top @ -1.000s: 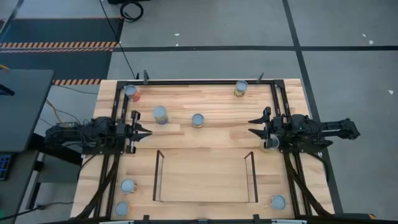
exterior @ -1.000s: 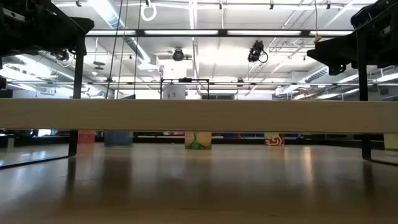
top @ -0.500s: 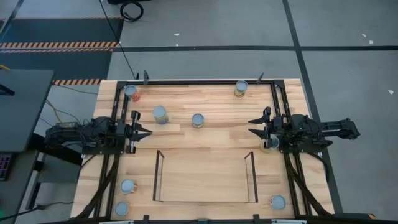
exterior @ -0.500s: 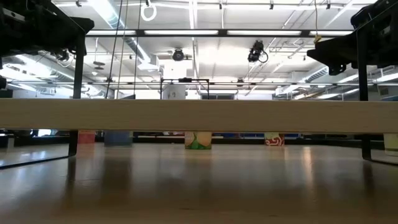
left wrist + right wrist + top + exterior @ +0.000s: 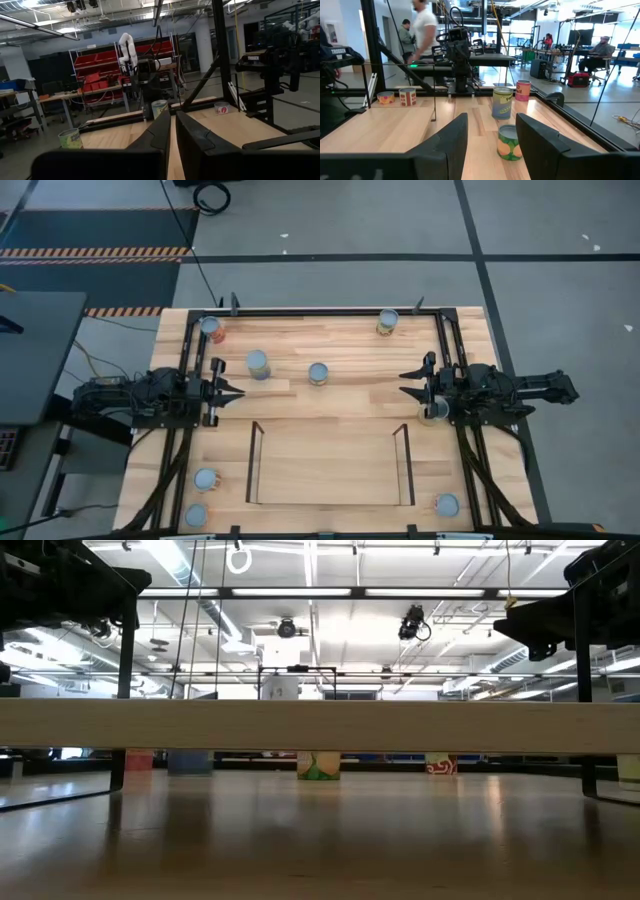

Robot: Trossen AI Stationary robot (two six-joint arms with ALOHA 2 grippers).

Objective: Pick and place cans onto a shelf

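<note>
Wooden table [image 5: 330, 340] takes up most of the high view, and the shelf [image 5: 330, 465] sits at its near-middle edge with nothing on top. Left gripper [image 5: 232, 390] is parked at the left side, fingers close together with just a thin gap, gripping nothing. Right gripper [image 5: 410, 391] mirrors it on the right – fingers spread apart, also empty. The cans are scattered around: one at the far left corner [image 5: 210, 326], two mid-table [image 5: 258, 363] and [image 5: 318, 373], one at the far edge [image 5: 388, 321], one tucked under the right arm [image 5: 433, 412], two near the left front [image 5: 205, 479] and [image 5: 195, 515], one at the right front [image 5: 446, 504] – all off the shelf
</note>
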